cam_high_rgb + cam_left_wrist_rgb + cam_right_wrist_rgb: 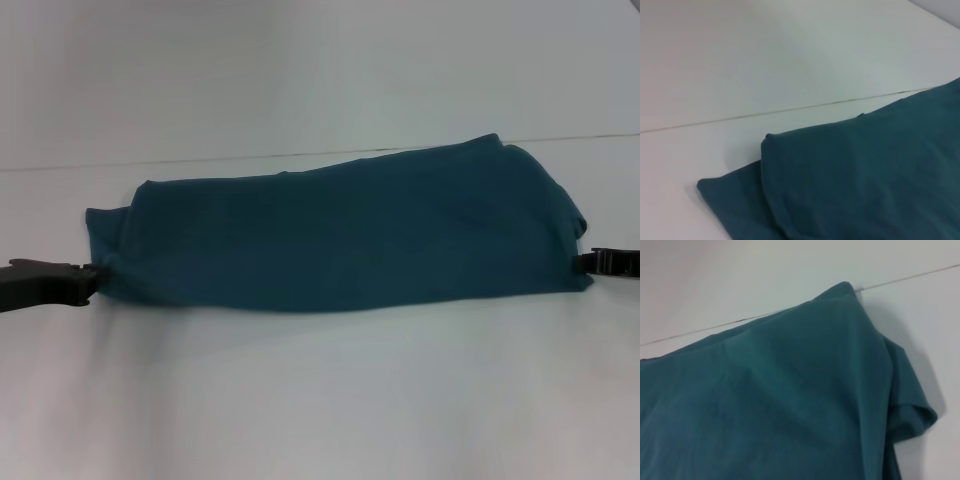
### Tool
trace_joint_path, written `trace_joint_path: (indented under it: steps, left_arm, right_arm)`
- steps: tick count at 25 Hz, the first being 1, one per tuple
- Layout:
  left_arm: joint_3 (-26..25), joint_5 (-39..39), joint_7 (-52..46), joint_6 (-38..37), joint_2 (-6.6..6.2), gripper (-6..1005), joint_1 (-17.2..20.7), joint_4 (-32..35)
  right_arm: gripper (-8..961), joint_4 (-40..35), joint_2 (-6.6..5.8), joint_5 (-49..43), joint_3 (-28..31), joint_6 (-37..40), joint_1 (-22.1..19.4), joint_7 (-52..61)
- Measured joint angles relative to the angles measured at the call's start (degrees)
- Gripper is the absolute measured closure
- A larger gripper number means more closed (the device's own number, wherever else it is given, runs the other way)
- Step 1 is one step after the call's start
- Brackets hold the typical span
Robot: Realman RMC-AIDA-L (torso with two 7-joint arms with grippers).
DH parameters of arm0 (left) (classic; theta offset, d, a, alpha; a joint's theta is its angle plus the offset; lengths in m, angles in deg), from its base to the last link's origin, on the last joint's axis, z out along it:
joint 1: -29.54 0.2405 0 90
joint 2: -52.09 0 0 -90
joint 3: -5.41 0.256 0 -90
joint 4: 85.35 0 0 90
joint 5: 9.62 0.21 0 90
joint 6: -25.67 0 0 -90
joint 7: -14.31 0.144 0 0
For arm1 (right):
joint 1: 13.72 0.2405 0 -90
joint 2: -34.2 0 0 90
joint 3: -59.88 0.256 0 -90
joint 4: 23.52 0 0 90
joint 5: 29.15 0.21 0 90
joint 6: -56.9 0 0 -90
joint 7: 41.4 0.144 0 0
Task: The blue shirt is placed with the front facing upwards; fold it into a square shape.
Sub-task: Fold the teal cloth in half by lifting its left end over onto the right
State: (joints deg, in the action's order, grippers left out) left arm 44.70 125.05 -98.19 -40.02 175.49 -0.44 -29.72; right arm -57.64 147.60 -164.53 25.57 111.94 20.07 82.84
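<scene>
Currently on record: one blue shirt (340, 235), two grippers, one white tabletop (320, 400).

Shirt: dark teal-blue, plain face showing, no lettering visible. It lies as a long folded band across the middle of the tabletop, running side to side, its far edge close to the thin dark seam line (200, 160) that crosses the tabletop. The band is taller toward the right edge of the tabletop and lower toward the left. Its near edge is a smooth, gently curved fold. At the left end the cloth gathers to a pinched point; a lower layer sticks out past the upper one there, also seen in the left wrist view (735, 200). At the right end a sleeve hem (912, 415) hangs out from the folded layers, seen in the right wrist view with the shirt (790, 405) filling most of that picture.

Left gripper (92, 278): dark, low over the tabletop near its left edge, tip touching the gathered left end of the shirt. The cloth bunches at the tip, and the fingers appear closed on it, though the exact hold is small in the head view.

Right gripper (590, 262): dark, near the right edge of the tabletop, tip meeting the right end of the shirt at its lower corner. Its fingers are closed.
</scene>
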Motion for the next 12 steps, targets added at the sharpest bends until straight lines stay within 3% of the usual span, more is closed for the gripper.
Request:
trace_joint_path:
  steps: [5,12]
  left_arm:
    - [0.00,0.20,-0.93,0.89,-0.09,985,0.06,0.21]
    - [0.00,0.27,-1.20,0.43,-0.42,984,0.43,0.63]
  right_arm:
    - [950,-1.42,-0.11,0.22,0.05,2.34,-1.07,-0.43]
    - [950,-6.36,1.01,0.60,0.36,8.02,-3.85,-0.67]
